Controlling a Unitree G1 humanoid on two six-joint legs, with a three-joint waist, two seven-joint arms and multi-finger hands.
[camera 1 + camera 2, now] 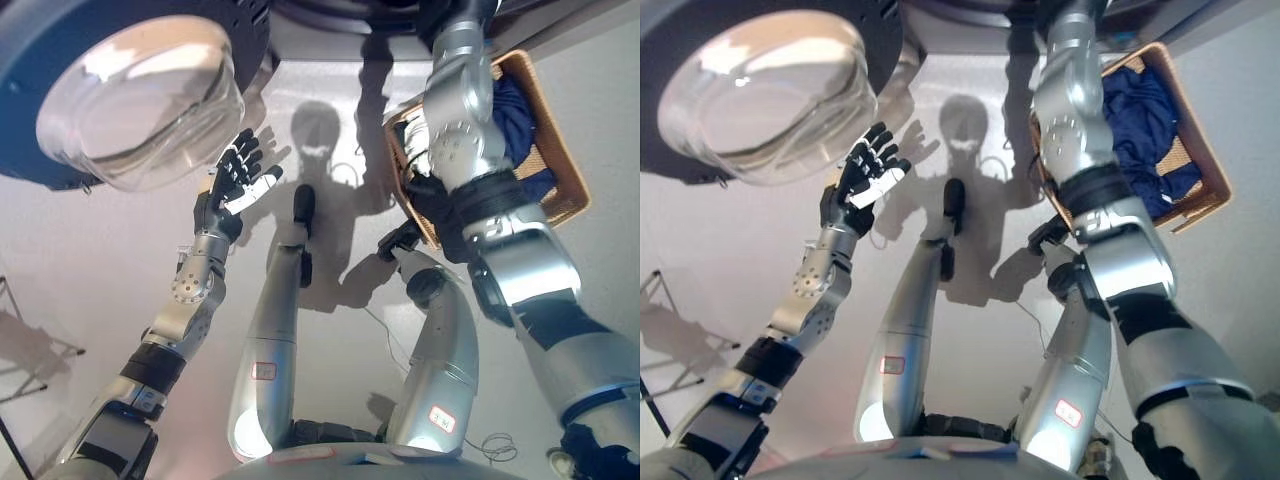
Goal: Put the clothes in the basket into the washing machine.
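Clothes (1145, 130), dark blue, bunched inside wicker basket (1202, 165) on floor (1240, 300), upper right of view. Washing machine door (765, 95) w/ round glass swung open at upper left. Left hand (862, 180) raised just below door glass, fingers straight and spread, holding nothing. Right arm reaching up past basket; right hand beyond top edge, not seen.
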